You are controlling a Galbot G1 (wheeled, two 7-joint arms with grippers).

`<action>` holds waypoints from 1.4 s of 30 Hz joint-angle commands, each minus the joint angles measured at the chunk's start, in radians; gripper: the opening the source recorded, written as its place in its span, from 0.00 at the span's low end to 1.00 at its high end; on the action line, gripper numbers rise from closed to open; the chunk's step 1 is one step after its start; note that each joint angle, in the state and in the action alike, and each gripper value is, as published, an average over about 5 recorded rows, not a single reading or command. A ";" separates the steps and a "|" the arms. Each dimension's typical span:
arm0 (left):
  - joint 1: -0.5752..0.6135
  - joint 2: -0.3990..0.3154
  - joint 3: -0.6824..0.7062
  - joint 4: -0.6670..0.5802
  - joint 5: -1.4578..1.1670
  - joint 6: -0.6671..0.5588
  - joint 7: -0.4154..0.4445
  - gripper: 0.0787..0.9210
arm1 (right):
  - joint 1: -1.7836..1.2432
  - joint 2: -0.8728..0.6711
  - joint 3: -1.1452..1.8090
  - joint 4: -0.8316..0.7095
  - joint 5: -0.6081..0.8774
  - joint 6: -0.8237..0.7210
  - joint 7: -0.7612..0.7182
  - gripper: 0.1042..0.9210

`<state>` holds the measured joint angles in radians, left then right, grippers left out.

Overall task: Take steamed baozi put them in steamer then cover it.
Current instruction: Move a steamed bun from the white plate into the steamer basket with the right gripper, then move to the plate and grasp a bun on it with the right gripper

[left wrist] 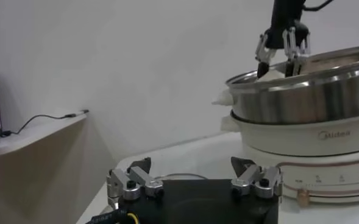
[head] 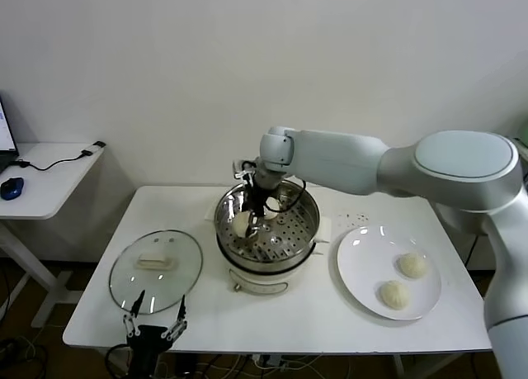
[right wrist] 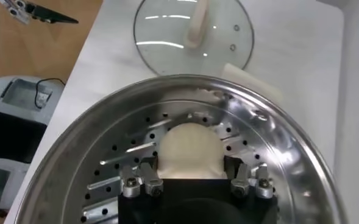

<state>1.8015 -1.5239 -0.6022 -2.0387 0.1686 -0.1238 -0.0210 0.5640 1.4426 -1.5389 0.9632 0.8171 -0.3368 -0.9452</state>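
Note:
My right gripper [head: 257, 214] reaches down into the shiny steamer [head: 307, 222] on its white cooker base. In the right wrist view its fingers [right wrist: 150, 176] press on both sides of one pale baozi [right wrist: 190, 149], which sits low on the perforated bottom. A pale baozi [head: 241, 225] shows beside the fingers in the head view. Two more baozi [head: 412, 265] [head: 394, 294] lie on the white plate [head: 363, 251]. The glass cover [head: 157, 267] lies flat to the left of the steamer. My left gripper [head: 154, 321] is open and empty at the table's front left edge.
The steamer's rim [left wrist: 301, 91] stands high in front of my left gripper [left wrist: 191, 165]. A side desk [head: 49, 172] with a blue mouse and cables stands at the far left. A wall runs close behind the table.

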 commanded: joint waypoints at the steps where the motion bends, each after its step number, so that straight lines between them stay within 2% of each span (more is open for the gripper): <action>1: 0.000 0.003 0.000 0.000 0.002 0.000 0.001 0.88 | -0.036 0.026 0.002 -0.008 -0.010 -0.004 0.018 0.74; 6: 0.003 -0.003 0.004 0.000 0.007 0.001 0.001 0.88 | -0.041 0.019 0.016 -0.006 -0.023 -0.006 0.025 0.84; 12: 0.004 -0.004 0.001 -0.001 0.009 0.002 0.000 0.88 | 0.016 -0.048 0.036 0.042 -0.020 0.000 0.003 0.88; 17: 0.004 -0.005 0.003 -0.002 0.013 0.005 0.000 0.88 | 0.140 -0.167 0.016 0.131 -0.021 0.031 -0.060 0.88; 25: -0.001 -0.009 0.008 -0.005 0.028 0.013 0.000 0.88 | 0.294 -0.446 -0.033 0.318 -0.036 0.074 -0.123 0.88; 34: 0.002 -0.011 0.007 -0.012 0.040 0.020 -0.001 0.88 | 0.272 -0.777 -0.035 0.537 -0.233 0.077 -0.134 0.88; 42: 0.004 -0.015 0.000 -0.014 0.045 0.024 -0.003 0.88 | 0.016 -0.978 0.086 0.592 -0.460 0.082 -0.138 0.88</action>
<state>1.8031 -1.5355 -0.6006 -2.0508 0.2081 -0.1014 -0.0233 0.7515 0.7584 -1.5365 1.4239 0.5823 -0.2637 -1.0671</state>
